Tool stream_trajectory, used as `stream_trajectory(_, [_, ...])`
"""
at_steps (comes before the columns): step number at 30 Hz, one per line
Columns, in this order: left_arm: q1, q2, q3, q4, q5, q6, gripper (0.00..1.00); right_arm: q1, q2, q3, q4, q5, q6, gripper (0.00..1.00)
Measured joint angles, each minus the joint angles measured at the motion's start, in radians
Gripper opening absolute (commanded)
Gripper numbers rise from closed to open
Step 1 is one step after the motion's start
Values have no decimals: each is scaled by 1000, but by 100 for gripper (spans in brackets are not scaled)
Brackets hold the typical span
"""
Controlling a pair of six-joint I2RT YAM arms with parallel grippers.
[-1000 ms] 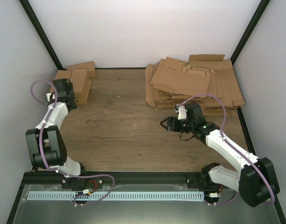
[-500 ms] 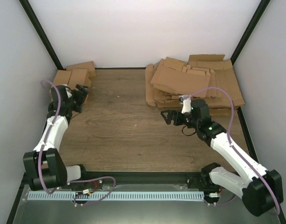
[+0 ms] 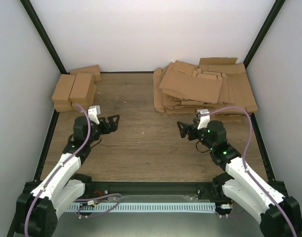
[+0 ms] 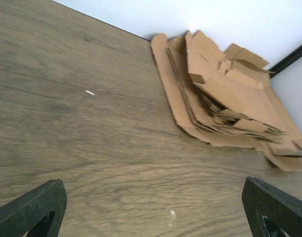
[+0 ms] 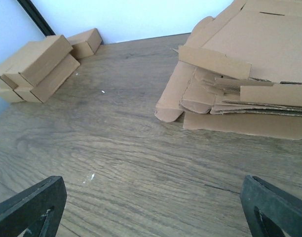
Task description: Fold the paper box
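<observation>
Gaping at full spread, the left end effector (image 3: 110,124) and right end effector (image 3: 182,130) grasp nothing over the worktop (image 3: 141,153). The paper box (image 3: 63,90) lies folded at the far-left corner among matching cartons (image 3: 84,84), well apart. Wrist views show the fingertips (image 4: 32,207); the sheet heap (image 3: 205,89) hides its lower layers.

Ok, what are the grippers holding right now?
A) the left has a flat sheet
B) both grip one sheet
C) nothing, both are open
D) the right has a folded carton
C: the left gripper and right gripper both stand open over the table, while the heap of flat sheets and the folded cartons lie apart at the far edge.
</observation>
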Motion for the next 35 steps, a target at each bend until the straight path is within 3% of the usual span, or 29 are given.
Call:
stream_trajectory(10, [-5, -40, -83, 53, -246, 197, 100, 0, 124, -64, 114, 141, -41, 100])
stream_trajectory(19, [-5, -151, -169, 44, -392, 207, 100, -1, 64, -157, 222, 214, -76, 100])
stream_trajectory(35, [-5, -216, -196, 41, -423, 180, 100, -1, 56, -167, 298, 204, -136, 100])
